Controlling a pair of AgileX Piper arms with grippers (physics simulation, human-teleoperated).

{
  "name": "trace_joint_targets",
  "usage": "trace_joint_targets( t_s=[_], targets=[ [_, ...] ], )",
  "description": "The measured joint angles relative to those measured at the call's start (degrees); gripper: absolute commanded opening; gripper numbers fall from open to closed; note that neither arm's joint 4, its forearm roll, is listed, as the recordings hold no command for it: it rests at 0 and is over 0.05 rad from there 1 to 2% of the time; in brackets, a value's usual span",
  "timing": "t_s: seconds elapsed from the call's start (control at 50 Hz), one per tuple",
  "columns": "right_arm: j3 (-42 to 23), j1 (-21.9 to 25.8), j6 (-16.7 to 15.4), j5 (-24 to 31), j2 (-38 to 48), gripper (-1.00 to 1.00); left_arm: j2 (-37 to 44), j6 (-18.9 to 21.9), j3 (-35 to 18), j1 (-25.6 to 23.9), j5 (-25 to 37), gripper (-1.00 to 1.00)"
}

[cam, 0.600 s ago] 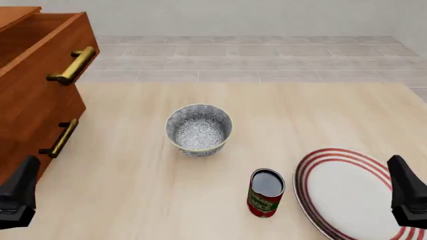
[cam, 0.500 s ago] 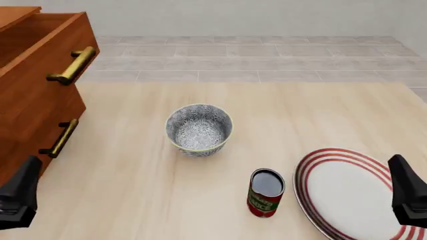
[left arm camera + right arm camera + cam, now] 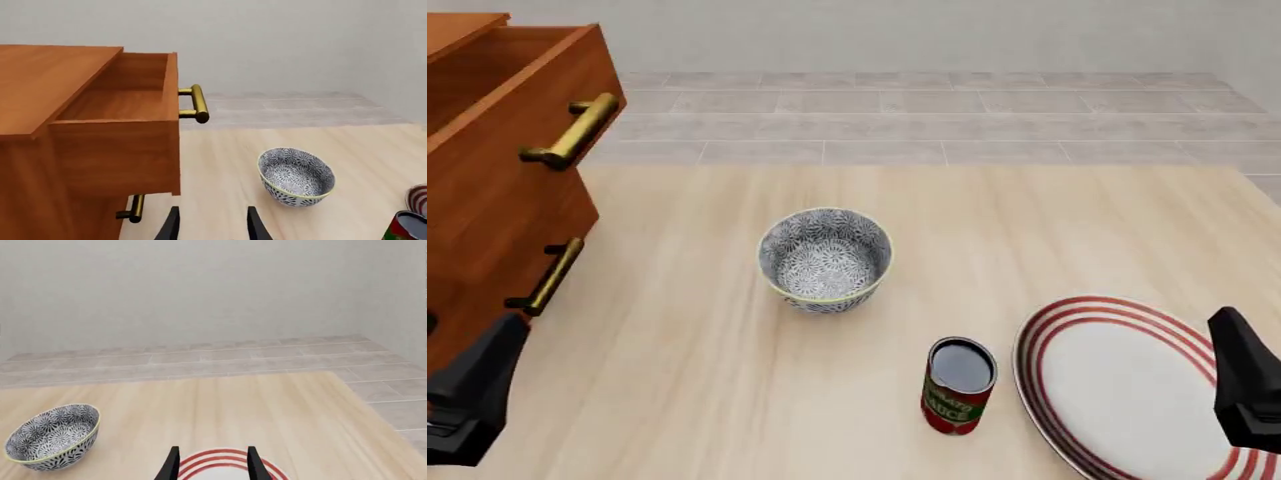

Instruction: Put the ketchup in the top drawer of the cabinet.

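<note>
- Front view puts the ketchup (image 3: 960, 386) at lower centre-right of the frame, standing upright on the table (image 3: 1068, 230), its long axis vertical and its dark glossy top facing the camera.
- It stands just beside the left rim of the red-ringed plate (image 3: 1128, 385), below and to the right of the patterned bowl (image 3: 825, 258), apart from both.
- Right gripper (image 3: 1244, 395) sits at the lower right edge of the frame, over the plate's right side; the ketchup lies to its left, across the plate.
- Left gripper (image 3: 474, 400) sits at the lower left edge, near the foot of the cabinet (image 3: 494, 220), with a wide stretch of bare table between it and the ketchup.
- By my judgement the left arm is the better one for the pickup, and it is also closer to the cabinet.
- Top drawer (image 3: 521, 85) is at the upper left of the frame, already pulled out, its thick brass handle (image 3: 571, 130) pointing toward the table; the left wrist view shows its inside bare.
- Both wrist views show two dark fingertips with a clear gap between them and nothing held, so each gripper reads as spread apart and empty.
- Ketchup looks like a short red can with a green-and-white label band; in the left wrist view only a sliver shows at the lower right corner.
- Any grasp would have to close across its round side, coming in from the left.
</note>
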Motion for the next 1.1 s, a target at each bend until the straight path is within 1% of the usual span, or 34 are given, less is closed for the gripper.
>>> trace_joint_targets(
  t_s=[0.08, 0.18, 0.34, 0.5, 0.62, 0.74, 0.88, 1.1],
  targets=[
    [0.00, -0.04, 0.17, -0.02, -0.05, 1.00, 0.99, 0.11, -2.01, -2.94, 1.62, 1.00],
    [0.00, -0.10, 0.37, -0.06, -0.12, 1.00, 4.57, 0.51, -5.02, -7.32, 2.41, 1.00],
    [0.00, -0.16, 0.49, -0.08, -0.15, 1.00, 13.48, 2.55, -11.39, -16.44, 2.23, 1.00],
    [0.01, -0.37, 0.75, -0.21, -0.23, 1.00, 23.74, 5.06, -16.29, -24.92, -0.24, 1.00],
    [0.02, -0.55, 0.98, -0.37, -0.28, 1.00, 30.77, 6.39, -18.03, -29.38, -3.31, 1.00],
    [-0.02, -0.35, -1.12, -0.37, -0.30, 1.00, 36.37, 6.88, -18.51, -32.74, -6.87, 1.00],
    [-0.05, -0.54, -2.16, -0.31, -0.30, 1.00, 42.38, 6.41, -18.97, -36.11, -10.51, 1.00],
    [-0.05, -1.36, -2.28, -0.30, -0.31, 1.00, 53.95, 5.63, -21.81, -42.72, -15.18, 1.00]
  ],
)
